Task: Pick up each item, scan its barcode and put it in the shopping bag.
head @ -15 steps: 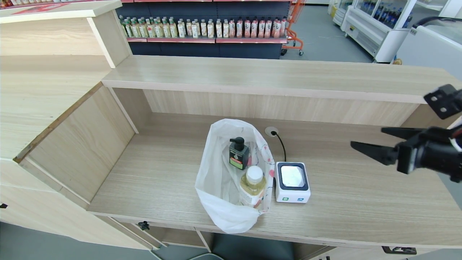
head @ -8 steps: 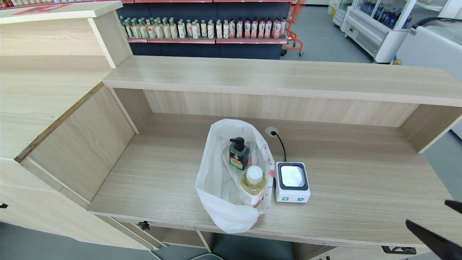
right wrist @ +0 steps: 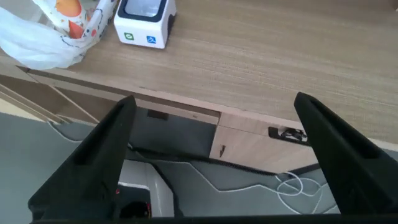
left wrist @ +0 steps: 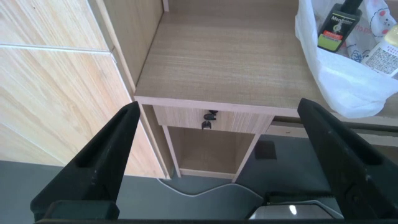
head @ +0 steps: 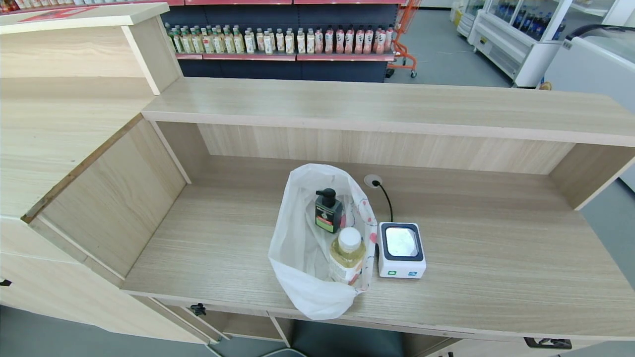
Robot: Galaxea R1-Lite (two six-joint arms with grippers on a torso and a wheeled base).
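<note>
A white shopping bag (head: 307,267) stands open in the middle of the wooden counter (head: 496,267). Inside it are a black pump bottle (head: 328,212) and a bottle of yellow liquid with a white cap (head: 348,252). Right beside the bag sits the white barcode scanner (head: 401,249), its cable running back to a hole in the counter. My left gripper (left wrist: 221,162) hangs open and empty, in front of the counter's front edge, with the bag (left wrist: 348,87) off to one side. My right gripper (right wrist: 217,155) is also open and empty, in front of the counter edge, near the scanner (right wrist: 144,22).
A raised shelf (head: 377,106) runs along the back of the counter, with a side wall (head: 114,198) on the left. Drawers with small latches (left wrist: 208,118) sit under the front edge. Store shelves of bottles (head: 278,39) stand behind.
My right arm has dropped from above the counter's right side back past the front edge and out of the head view, its gripper still open. Bag, bottles and scanner have stayed put.
</note>
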